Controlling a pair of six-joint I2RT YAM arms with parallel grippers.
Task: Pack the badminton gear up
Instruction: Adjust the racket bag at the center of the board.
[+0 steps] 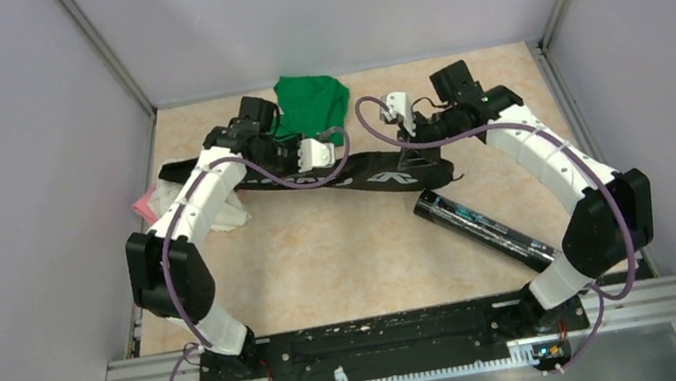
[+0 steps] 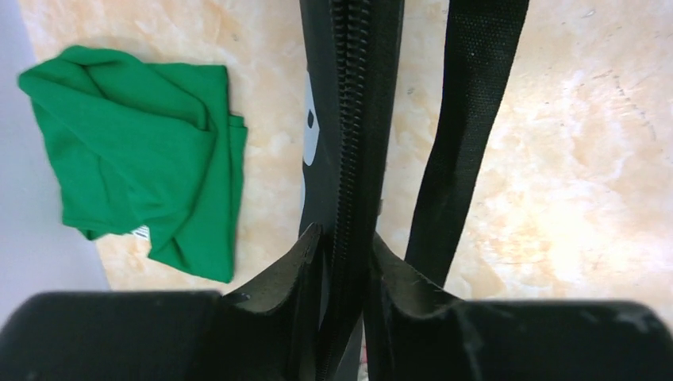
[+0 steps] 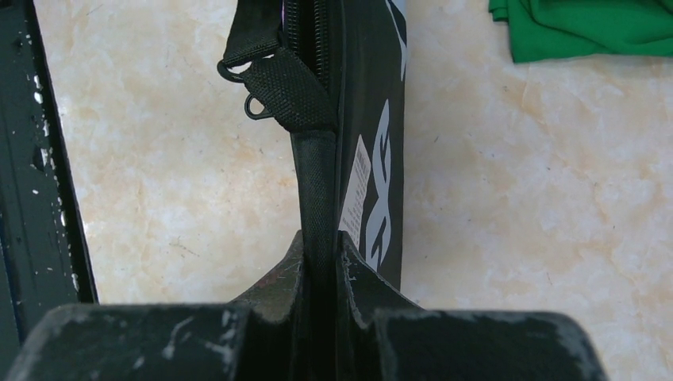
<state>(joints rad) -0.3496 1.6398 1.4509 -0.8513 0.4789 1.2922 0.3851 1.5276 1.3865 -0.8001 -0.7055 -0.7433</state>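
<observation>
I'm at the bag-opening step. The bag (image 1: 352,176) lies across the far middle of the table (image 1: 346,270), long axis left to right. My left gripper (image 2: 345,242) is pinched on its zip (image 2: 349,95), and my right gripper (image 3: 321,244) is clamped on the webbing (image 3: 316,182) at its right end. Next, I judge, I part the zip to admit the tube (image 1: 484,226).

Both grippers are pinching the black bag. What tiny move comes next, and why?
Probably let go of the racket bag with the right gripper and keep hold with the left: the left gripper clamps its zipper edge, the right gripper its end strip. The zipper looks shut and the tube lies outside, so it likely needs opening.
</observation>
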